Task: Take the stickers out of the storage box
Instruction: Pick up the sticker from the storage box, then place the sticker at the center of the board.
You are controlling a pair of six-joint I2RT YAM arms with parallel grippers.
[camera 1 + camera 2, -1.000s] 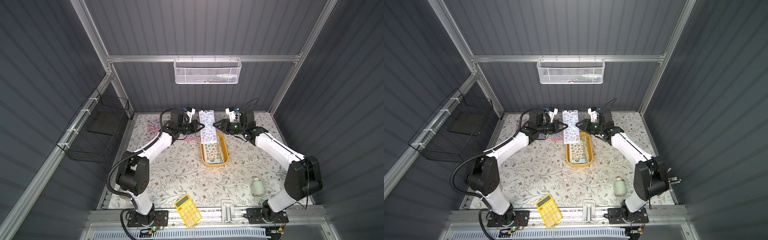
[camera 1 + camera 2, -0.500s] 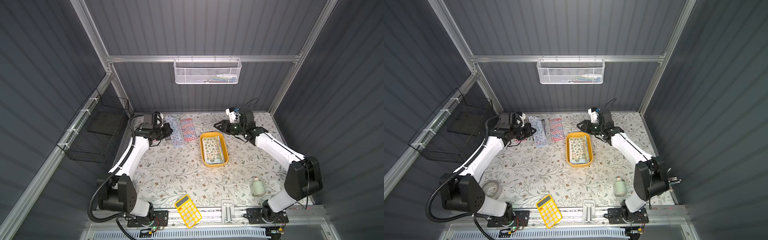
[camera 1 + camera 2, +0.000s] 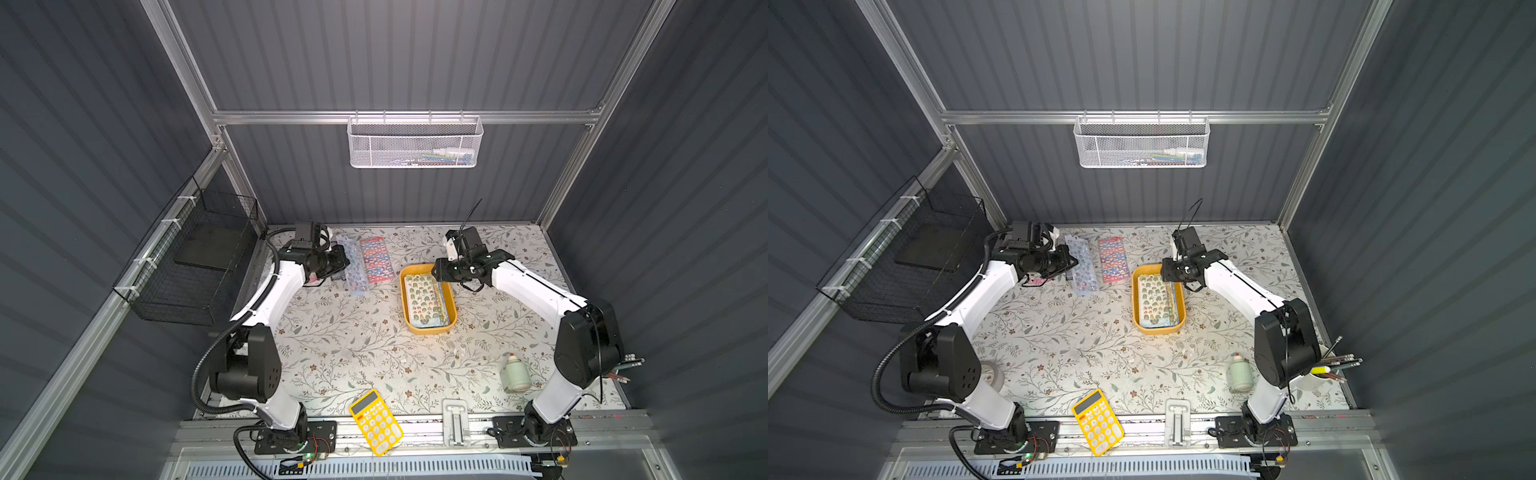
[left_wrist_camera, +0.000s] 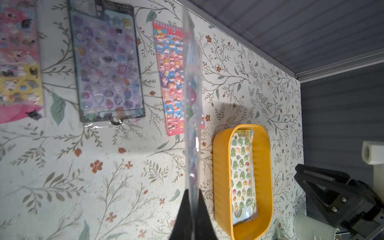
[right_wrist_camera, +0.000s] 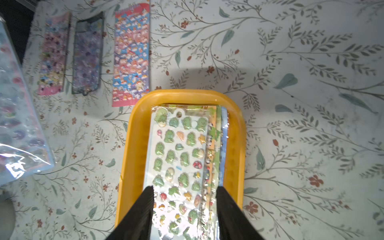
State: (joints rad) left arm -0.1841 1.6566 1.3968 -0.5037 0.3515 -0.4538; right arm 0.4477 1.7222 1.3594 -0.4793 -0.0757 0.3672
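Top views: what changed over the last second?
The left gripper, shut on a clear sticker sheet, carried it from above the box leftward to the laid-out sheets. The right gripper, open, moved in over the box's far end. Box, calculator and bottle stayed put.

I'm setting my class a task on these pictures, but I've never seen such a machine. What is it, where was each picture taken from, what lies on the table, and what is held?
It is a robot: two white arms at a flowered table, each ending in a two-fingered gripper. Two pictures look down from overhead; two come from cameras on the wrists. The left gripper is shut on one sticker sheet in a clear sleeve. The right gripper hangs open over the yellow storage box, whose stack is topped by a green sheet. Pink, purple and red-and-blue sheets lie beside it; a calculator and a bottle sit nearer the arms' bases.
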